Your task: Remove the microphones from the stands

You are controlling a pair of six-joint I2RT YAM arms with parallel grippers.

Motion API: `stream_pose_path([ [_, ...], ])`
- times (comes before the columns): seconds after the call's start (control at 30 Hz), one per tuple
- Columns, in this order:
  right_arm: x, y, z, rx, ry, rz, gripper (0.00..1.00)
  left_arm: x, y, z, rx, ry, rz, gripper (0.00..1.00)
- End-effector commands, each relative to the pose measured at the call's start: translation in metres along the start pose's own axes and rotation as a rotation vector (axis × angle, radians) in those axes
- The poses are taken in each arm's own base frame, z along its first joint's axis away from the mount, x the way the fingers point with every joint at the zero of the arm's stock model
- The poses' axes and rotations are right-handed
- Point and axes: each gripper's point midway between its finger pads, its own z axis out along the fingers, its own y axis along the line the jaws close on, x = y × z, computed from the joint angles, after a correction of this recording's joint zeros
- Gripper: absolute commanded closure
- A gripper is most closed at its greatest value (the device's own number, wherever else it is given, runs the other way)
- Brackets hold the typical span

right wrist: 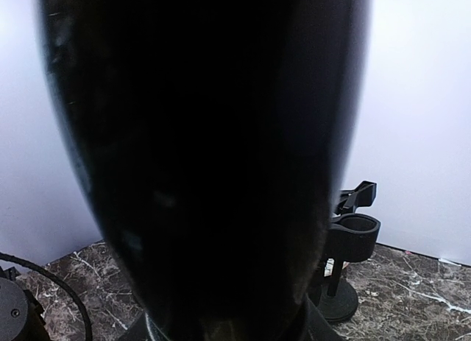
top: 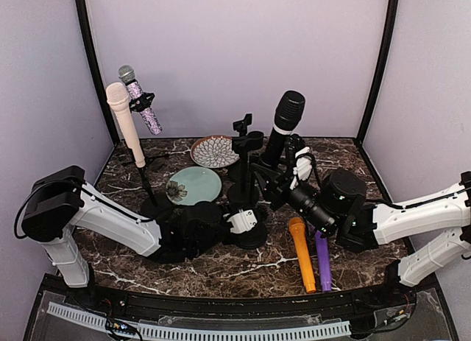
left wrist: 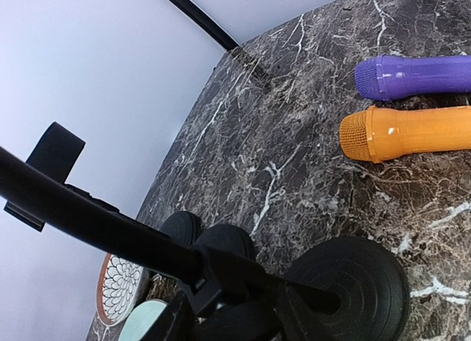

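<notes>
A black microphone [top: 283, 124] stands upright in my right gripper [top: 296, 173], which is shut on its lower body. It is just right of the black stand's empty ring clip [top: 249, 141] and apart from it. In the right wrist view the microphone [right wrist: 206, 157] fills the frame, with the empty clip [right wrist: 354, 231] behind on the right. My left gripper [top: 239, 222] is closing on the stand's pole low down, near its round base [top: 249, 236]. The left wrist view shows the pole [left wrist: 96, 223] across the jaws and the base [left wrist: 360, 282].
An orange microphone [top: 302, 254] and a purple one [top: 322, 260] lie at the front right. A cream microphone [top: 124, 124] and a glittery one [top: 141, 99] sit on stands at the back left. A flowered plate [top: 213, 151] and a teal plate [top: 193, 185] lie behind the stand.
</notes>
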Motion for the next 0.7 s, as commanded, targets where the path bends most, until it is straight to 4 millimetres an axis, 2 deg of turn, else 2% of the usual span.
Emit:
stream_pose_path([
  [0.0,-0.013,0.0,-0.005,-0.005,-0.044,0.026,0.82,-0.019,0.017,0.002,-0.082,-0.041,-0.007,0.63],
  [0.37,-0.012,-0.001,-0.005,-0.004,-0.042,0.025,0.82,-0.009,0.021,-0.001,-0.137,0.0,-0.07,0.77],
  [0.67,-0.011,0.0,-0.004,-0.004,-0.04,0.025,0.83,-0.007,0.02,-0.007,-0.099,0.026,-0.34,0.85],
])
